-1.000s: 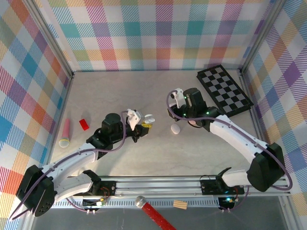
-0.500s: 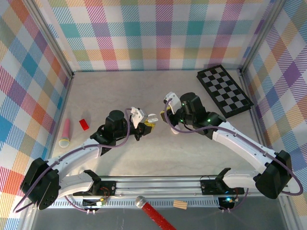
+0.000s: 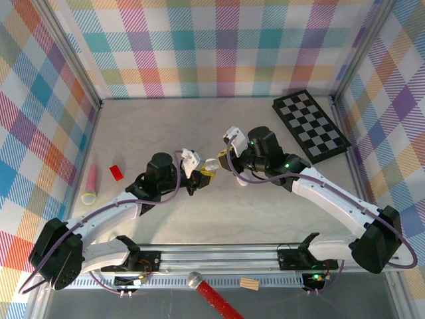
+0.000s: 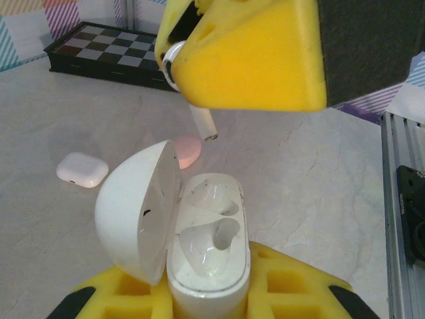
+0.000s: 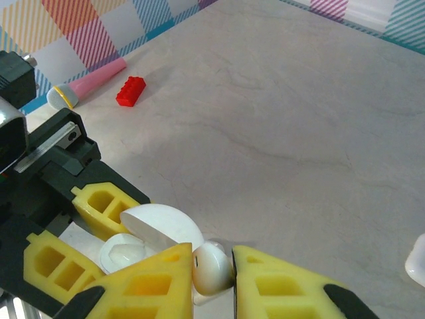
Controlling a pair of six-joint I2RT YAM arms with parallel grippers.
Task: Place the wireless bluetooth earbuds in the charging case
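Fingers (image 5: 156,279) of the right gripper (image 5: 212,269): closed on a white earbud (image 5: 211,267), pinched by its rounded head between the two yellow pads. In the left wrist view the earbud's stem (image 4: 202,123) points down from under the right gripper's yellow finger, free of contact.

Fingers (image 4: 292,282) of the left gripper (image 4: 209,296): closed on the lower body of a white charging case (image 4: 209,272), held upright between the yellow pads. The lid (image 4: 136,212) is swung open to the left. Two moulded wells face upward.

Position of earbud to case: the earbud hangs above and slightly beyond the open case, apart from it. In the right wrist view the earbud sits just beside the edge of the raised lid. Whether it lines up with a well cannot be told.

Overhead view: the left gripper (image 3: 203,172) and right gripper (image 3: 222,160) meet near the middle of the table (image 3: 166,126), almost touching.

Surroundings:
- A closed white case (image 4: 82,169) lies on the table beyond the held case.
- A pale pink rounded item (image 4: 188,151) lies near it, partly behind the open lid.
- A chessboard (image 3: 311,125) sits at the far right corner.
- A pink toy microphone (image 3: 90,184) and a red brick (image 3: 117,172) lie at the left side, well apart from both grippers.
- A small wooden block (image 3: 250,284) rests on the front rail.
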